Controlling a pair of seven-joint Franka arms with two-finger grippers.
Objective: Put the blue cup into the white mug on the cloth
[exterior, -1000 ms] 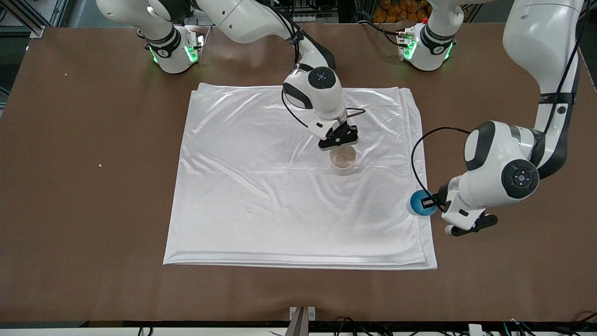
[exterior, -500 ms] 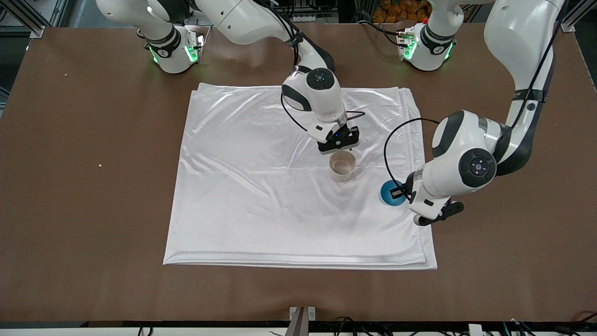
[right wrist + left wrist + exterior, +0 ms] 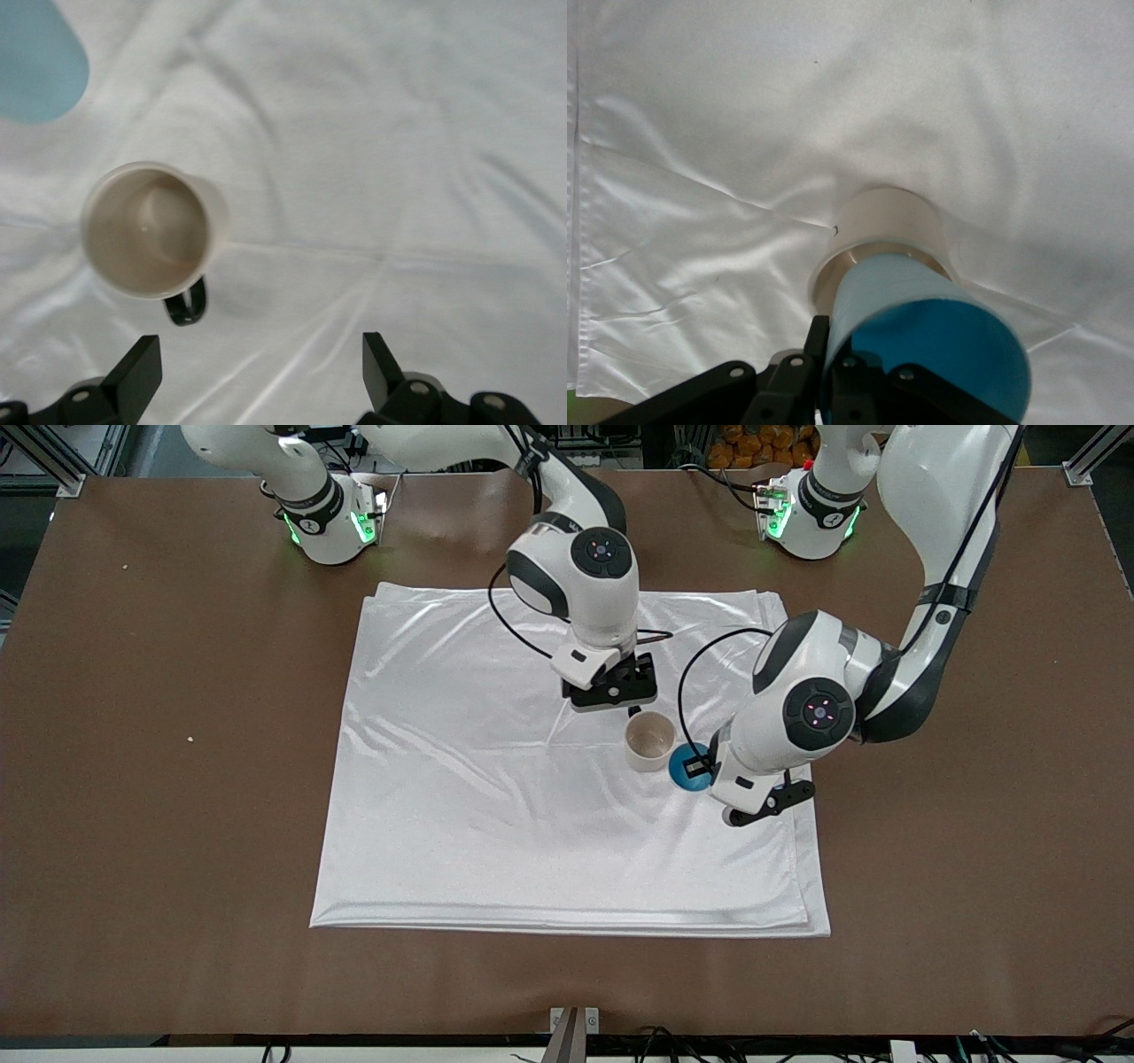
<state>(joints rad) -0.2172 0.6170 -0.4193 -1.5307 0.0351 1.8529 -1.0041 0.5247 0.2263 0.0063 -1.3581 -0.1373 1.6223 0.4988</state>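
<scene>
Left gripper (image 3: 700,766) grips the blue cup (image 3: 689,765) beside the white mug (image 3: 649,740) on the cloth (image 3: 461,797); right gripper (image 3: 257,372) hangs wide open, mug handle (image 3: 186,305) partly hidden

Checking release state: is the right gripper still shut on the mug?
No: the right gripper is open above the cloth, beside the white mug.

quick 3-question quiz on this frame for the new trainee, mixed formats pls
1. True or false: the blue cup already sits inside the white mug.
2. Which gripper holds the blue cup? A) left gripper B) right gripper
3. Fill in: the white mug stands upright on the ____.

Key: 1. False; it is held beside the mug, over the cloth. 2. A; the right gripper is open over the cloth by the mug. 3. cloth.
</scene>
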